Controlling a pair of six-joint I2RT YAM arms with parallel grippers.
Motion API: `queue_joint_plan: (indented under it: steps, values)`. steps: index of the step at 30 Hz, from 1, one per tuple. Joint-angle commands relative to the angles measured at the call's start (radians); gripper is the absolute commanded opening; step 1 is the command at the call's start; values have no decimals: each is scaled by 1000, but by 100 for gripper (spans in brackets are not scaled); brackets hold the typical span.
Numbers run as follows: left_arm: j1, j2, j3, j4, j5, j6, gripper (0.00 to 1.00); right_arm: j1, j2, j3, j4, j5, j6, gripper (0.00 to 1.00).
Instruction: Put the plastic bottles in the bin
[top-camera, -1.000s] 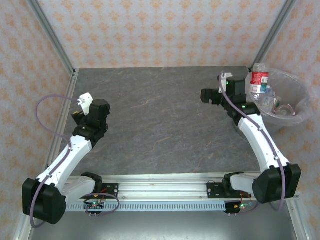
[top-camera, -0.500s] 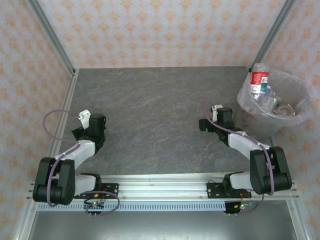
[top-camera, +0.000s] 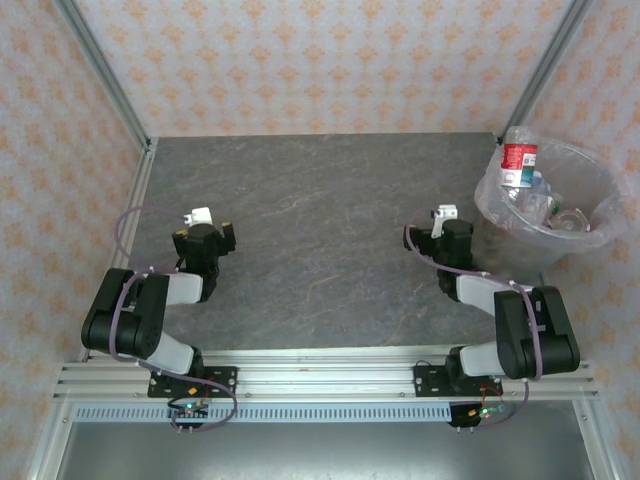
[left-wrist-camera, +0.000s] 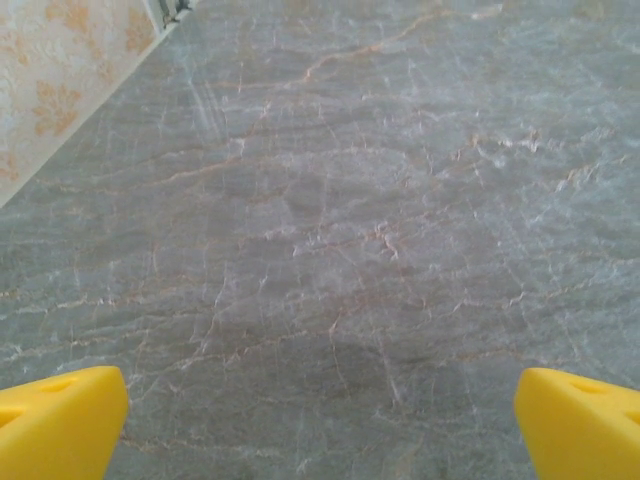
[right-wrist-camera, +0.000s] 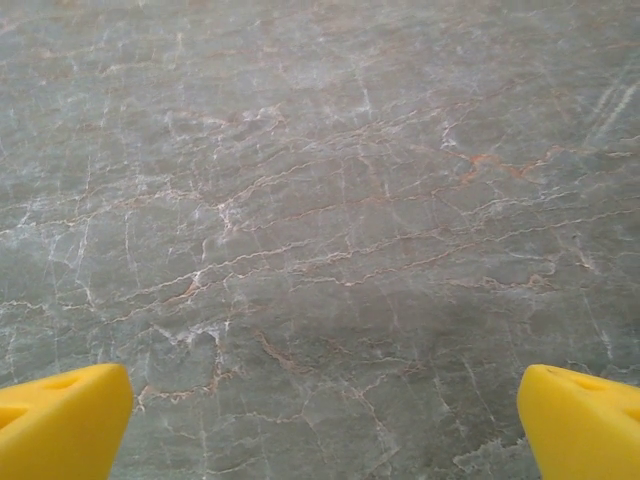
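Observation:
The bin stands at the table's far right corner, a round translucent basket with a crinkly clear liner. A clear plastic bottle with a red label leans upright against its left rim. More plastic bottles lie inside it. My left gripper sits low at the left with its arm folded back. Its yellow fingertips stand wide apart over bare table, so it is open. My right gripper sits left of the bin, apart from it. It is open too, with yellow fingertips spread and nothing between them.
The grey marble-patterned table stretches between the two arms. Patterned walls with metal corner posts close in the back and sides. The arms' mounting rail runs along the near edge.
Both arms have folded back toward their bases. The right gripper drew away from the bin toward the near edge. The left gripper swung right and turned to face the far wall.

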Motion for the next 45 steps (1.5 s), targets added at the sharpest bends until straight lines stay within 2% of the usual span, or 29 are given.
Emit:
queue_joint_plan:
  steps: [1, 7, 13, 18, 21, 22, 23, 29, 32, 33, 45]
  values:
    - [-12, -4, 10, 72, -93, 10, 100, -28, -8, -74, 238, 34, 16, 99]
    - [-12, -6, 10, 68, -92, 8, 100, -36, 35, -143, 407, 52, 28, 99]
    - [-11, -6, 10, 67, -93, 8, 100, -36, 160, -209, 648, 87, 43, 99]
    - [-11, -6, 10, 67, -92, 8, 100, -37, 144, -161, 533, 129, 57, 99]
    - [-12, -6, 10, 67, -93, 8, 100, -37, 160, -4, 264, 223, 96, 99]
    - [-11, -6, 10, 68, -93, 8, 100, -52, 169, 42, 185, 218, 116, 99]
    - [-12, -6, 10, 68, -93, 9, 100, -76, 160, 22, 219, 173, 129, 99]
    - [-12, -5, 10, 69, -91, 10, 100, -84, 164, 21, 220, 154, 133, 99]
    - [-12, -6, 10, 68, -90, 10, 100, -100, 158, 3, 250, -43, 74, 99]
    - [-12, -6, 10, 68, -91, 10, 100, -106, 160, -3, 262, -71, 68, 99]
    - [-12, -6, 12, 65, -87, 10, 100, -101, 156, -8, 263, -51, 67, 99]
